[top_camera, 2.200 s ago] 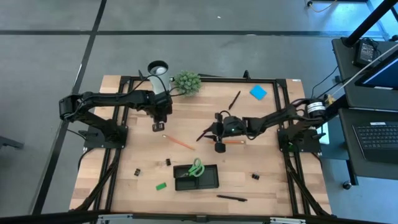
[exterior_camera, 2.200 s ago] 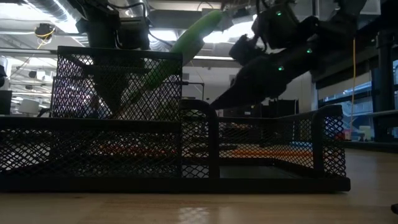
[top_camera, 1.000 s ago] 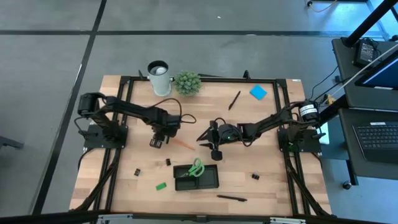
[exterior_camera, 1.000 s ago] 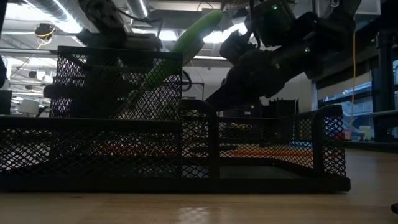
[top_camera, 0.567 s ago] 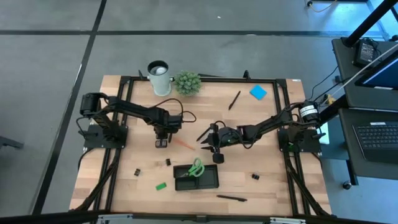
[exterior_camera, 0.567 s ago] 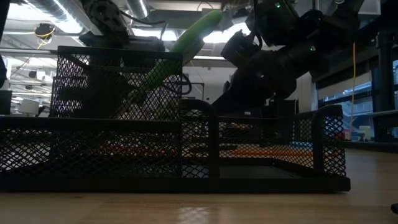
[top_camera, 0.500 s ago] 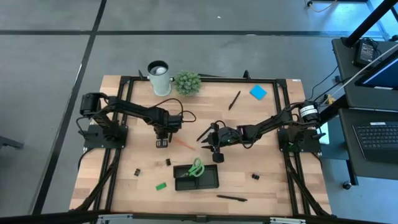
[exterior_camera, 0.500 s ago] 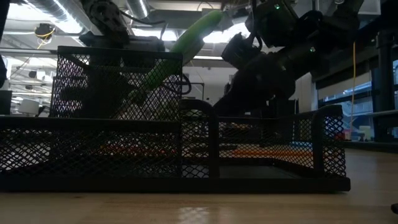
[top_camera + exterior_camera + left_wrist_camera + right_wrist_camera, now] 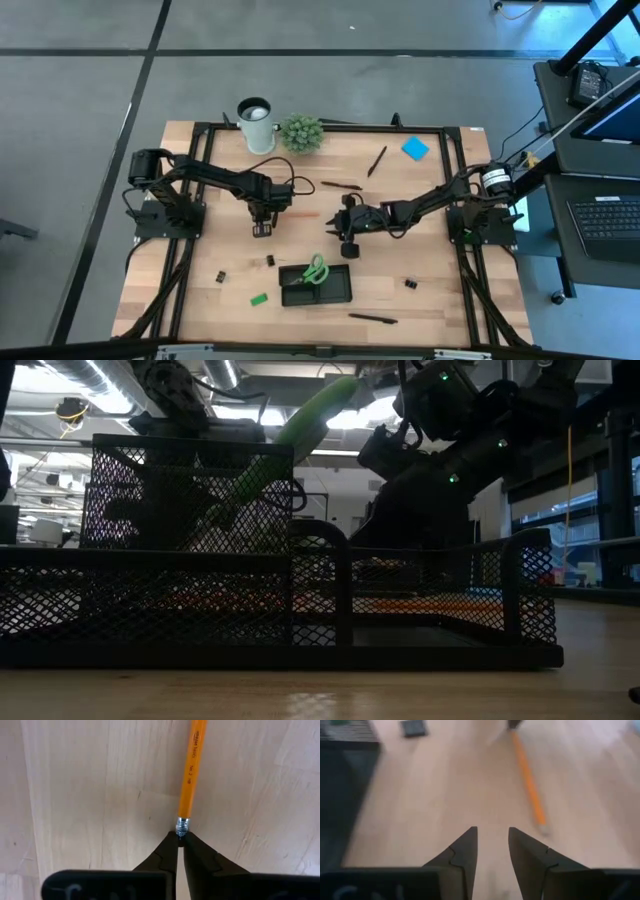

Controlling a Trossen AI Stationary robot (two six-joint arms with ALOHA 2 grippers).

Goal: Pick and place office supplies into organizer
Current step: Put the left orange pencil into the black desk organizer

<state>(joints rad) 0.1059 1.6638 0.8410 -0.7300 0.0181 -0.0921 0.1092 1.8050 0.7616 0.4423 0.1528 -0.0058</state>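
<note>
We see the left tool (image 9: 262, 228) low over the wooden desk (image 9: 440, 240), left of centre, and in its wrist view its two dark fingers (image 9: 162, 857) meet on the metal eraser end of an orange pencil (image 9: 192, 767), which lies flat on the wood and points away from the tool, so the tool is closed on the pencil's end. The right tool (image 9: 347, 243) hangs near the middle of the desk, just behind the black mesh organizer (image 9: 340, 290); its fingers (image 9: 465, 854) stand a little apart with nothing between them (only bare wood shows in the gap), and an orange pencil (image 9: 530, 787) lies ahead of them on the desk. The organizer sits near the front edge, and the green-handled scissors (image 9: 316, 270) lean in its left compartment, the handles poking up over the wall in the low view. The rest of the supplies are loose on the desk: a black pen (image 9: 341, 185) and another black pen (image 9: 376, 160) toward the back, a third pen (image 9: 372, 319) at the front edge, the blue sticky-note pad (image 9: 415, 148) at the back right, a green eraser (image 9: 259, 299) just left of the organizer, and small black binder clips (image 9: 218, 275) scattered toward the front. A white cup (image 9: 255, 124) and a small green plant (image 9: 301, 132) stand side by side at the back edge.
</note>
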